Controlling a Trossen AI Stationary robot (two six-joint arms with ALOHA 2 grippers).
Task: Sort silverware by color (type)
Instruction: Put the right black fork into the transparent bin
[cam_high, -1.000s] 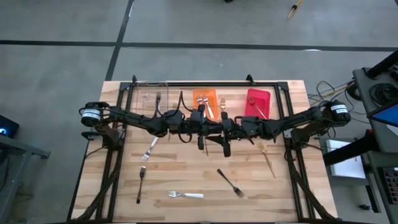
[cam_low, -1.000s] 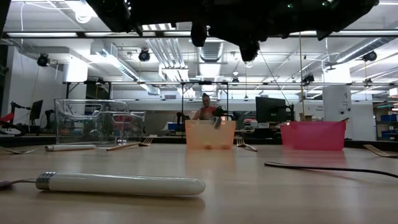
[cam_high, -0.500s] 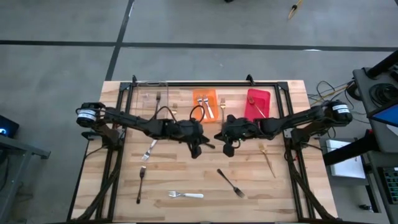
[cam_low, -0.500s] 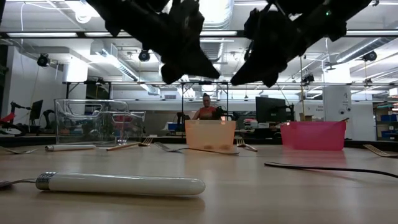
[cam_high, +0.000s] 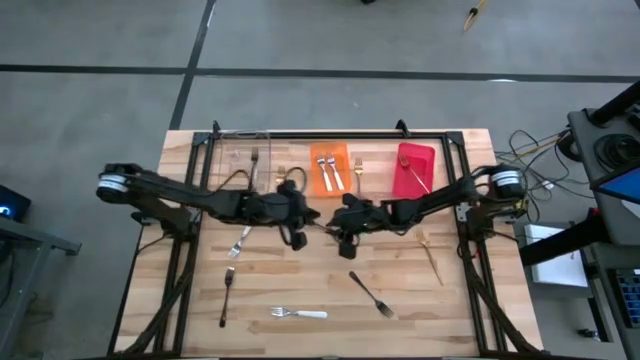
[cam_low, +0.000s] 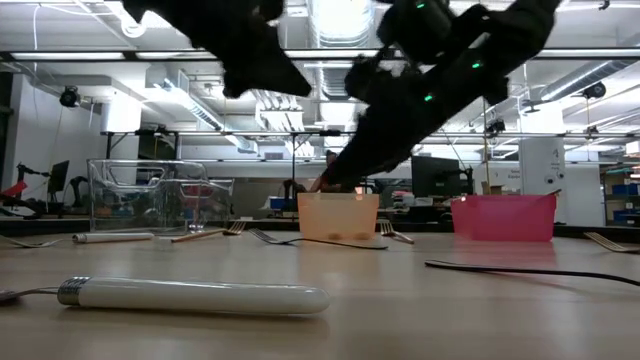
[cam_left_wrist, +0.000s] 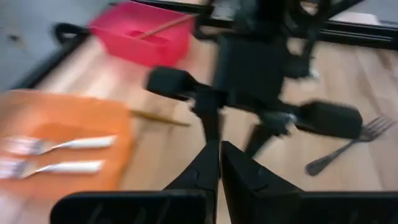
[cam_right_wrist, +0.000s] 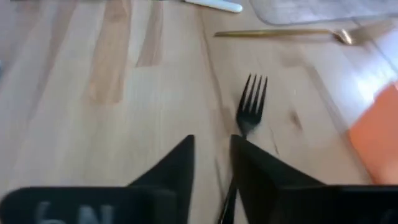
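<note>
- The left end effector (cam_high: 297, 239) is hovering over the middle of the table (cam_high: 470, 300). Its two fingers (cam_left_wrist: 205, 165) are pressed together and are holding nothing.
- The right end effector (cam_high: 346, 235) is hanging just right of it, and the two are close but apart. Its fingers (cam_right_wrist: 180, 158) are standing a little spread, with a narrow gap between them, and are gripping nothing.
- A dark fork (cam_right_wrist: 252, 99) is lying flat on the table just in front of the right end effector, with its tines pointing away from the fingers. In the low view this fork (cam_low: 300, 240) is resting on the wood below both end effectors.
- Three bins are standing in a row on the far side. The clear bin (cam_high: 236, 152) on the left is holding one dark fork (cam_high: 254, 160).
- The orange bin (cam_high: 329, 150) in the middle is holding two white-handled forks (cam_left_wrist: 56, 155).
- The red bin (cam_high: 414, 154) on the right is holding one gold fork (cam_high: 412, 176).
- Another gold fork (cam_high: 357, 171) is lying on the table between the orange and the red bin.
- On the near side, a white-handled fork (cam_high: 298, 313) is lying across the table, and a dark fork (cam_high: 372, 293) is lying slanted to the right of it.
- On the left side, a white-handled fork (cam_high: 240, 240) and a dark fork (cam_high: 227, 295) are lying apart. A gold fork (cam_high: 432, 257) is lying on the right side.
</note>
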